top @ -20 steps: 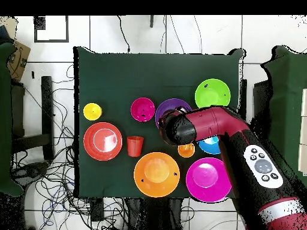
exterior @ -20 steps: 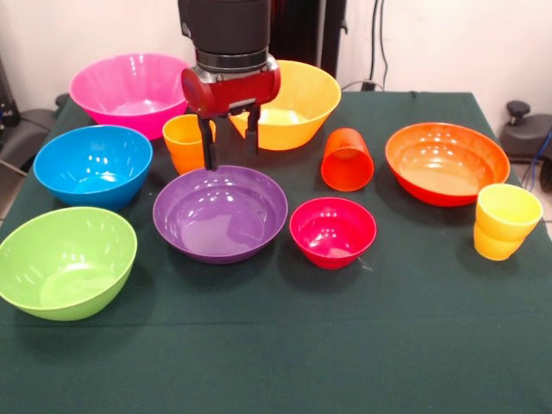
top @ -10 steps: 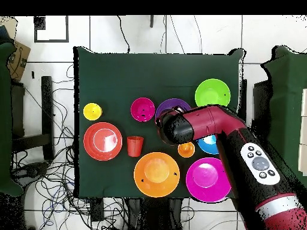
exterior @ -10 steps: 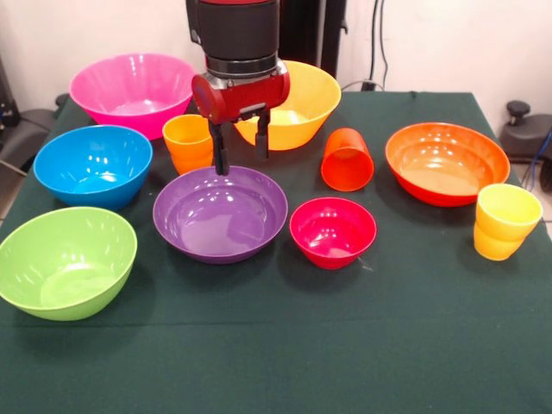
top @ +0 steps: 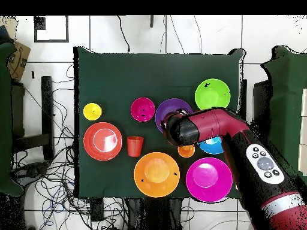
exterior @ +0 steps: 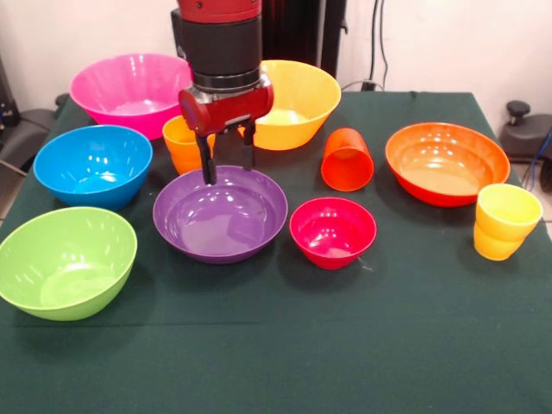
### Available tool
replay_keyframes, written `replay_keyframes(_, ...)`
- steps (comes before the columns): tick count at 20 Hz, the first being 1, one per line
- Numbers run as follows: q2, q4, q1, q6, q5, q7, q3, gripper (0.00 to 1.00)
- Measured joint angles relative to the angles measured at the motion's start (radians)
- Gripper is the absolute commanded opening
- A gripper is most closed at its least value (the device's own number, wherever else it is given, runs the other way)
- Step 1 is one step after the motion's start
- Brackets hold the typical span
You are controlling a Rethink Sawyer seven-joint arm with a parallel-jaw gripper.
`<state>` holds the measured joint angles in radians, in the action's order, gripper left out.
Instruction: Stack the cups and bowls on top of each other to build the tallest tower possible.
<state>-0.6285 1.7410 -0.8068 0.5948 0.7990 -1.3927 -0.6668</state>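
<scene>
My gripper (exterior: 229, 171) hangs open and empty over the far rim of the wide purple bowl (exterior: 220, 216), its fingertips just above the rim. The ribbed orange cup (exterior: 183, 142) stands upright just behind it, to the left. A plain red-orange cup (exterior: 347, 159) lies on its side between the small magenta-red bowl (exterior: 332, 231) and the orange-red bowl (exterior: 447, 162). At the right edge stands the ribbed yellow cup (exterior: 504, 222). No bowl or cup rests on another. In the overhead view the arm covers part of the purple bowl (top: 168, 111).
The pink bowl (exterior: 129, 90) and yellow bowl (exterior: 297, 103) sit at the back, the blue bowl (exterior: 93, 164) and green bowl (exterior: 65, 261) down the left side. The dark green cloth (exterior: 345, 345) is bare toward the front. Cables lie on the floor around the table.
The gripper swung slightly right, then came back left and a little lower over the purple bowl's far rim. It stayed open. No bowl or cup moved.
</scene>
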Motion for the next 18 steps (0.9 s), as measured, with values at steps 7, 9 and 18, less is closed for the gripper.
replay_keyframes(7, 0.051, -0.002, -0.052, 0.016, 0.021, 0.078, -0.048, 1.00)
replay_keyframes(9, 0.069, -0.006, -0.064, 0.035, 0.022, 0.126, -0.063, 1.00)
replay_keyframes(18, 0.152, -0.031, -0.069, 0.150, 0.024, 0.448, -0.119, 1.00)
